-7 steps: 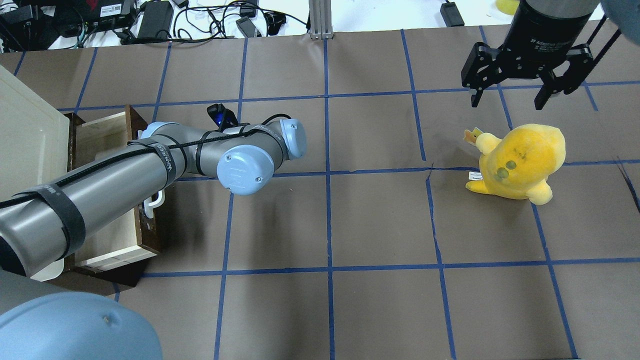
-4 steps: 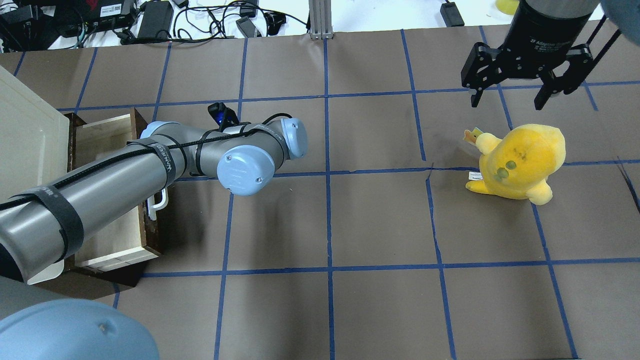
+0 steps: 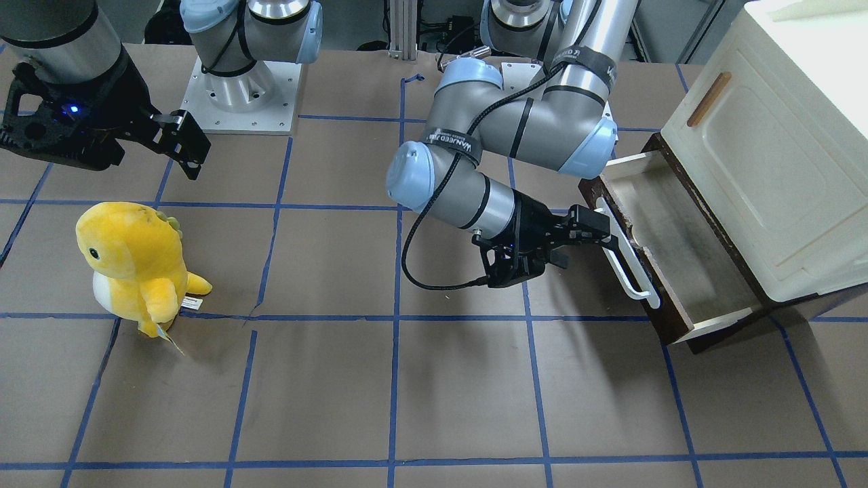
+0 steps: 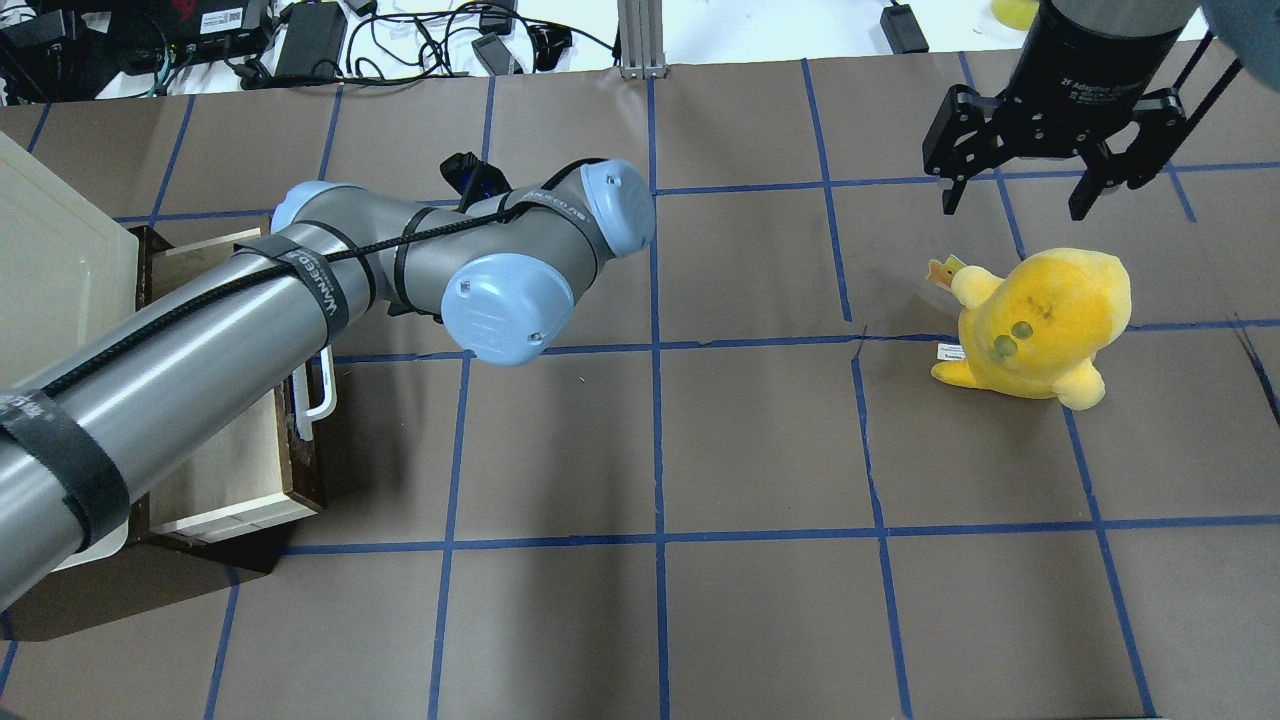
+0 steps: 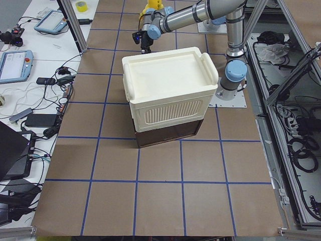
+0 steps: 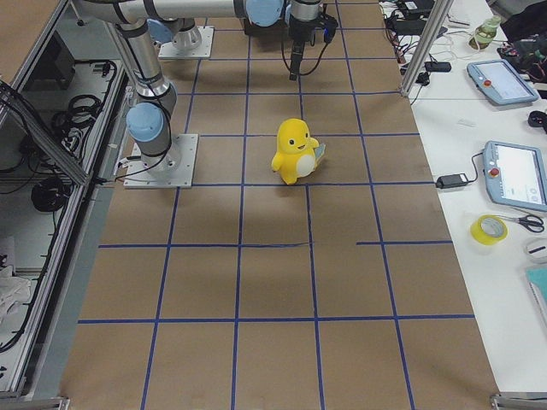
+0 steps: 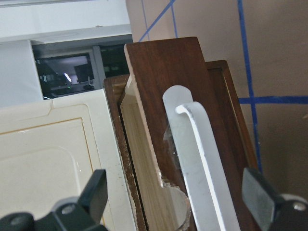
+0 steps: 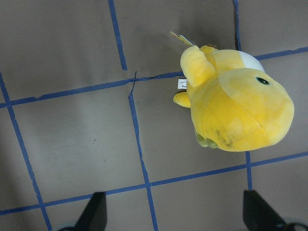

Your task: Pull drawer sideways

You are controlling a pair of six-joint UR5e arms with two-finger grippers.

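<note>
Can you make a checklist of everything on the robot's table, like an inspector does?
Surface: brown paper table, blue tape grid.
Job's things: drawer pulled out, pale wood inside; white handle on its front.
Clutter: yellow plush toy, upright.
Grippers: left gripper open, straddling the handle; right gripper open, holding nothing.
Cables: black cable loops off the left arm.
Surroundings: cream cabinet above the drawer; tape roll on side bench.

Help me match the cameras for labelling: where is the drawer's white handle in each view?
Front-facing: white handle, right of centre.
Overhead: left side, mid-height.
Exterior left: not visible; the cream cabinet blocks it.
Exterior right: not in it.
Left wrist: centre, close up.
Right wrist: not in it.
Landmark: the cream cabinet.
</note>
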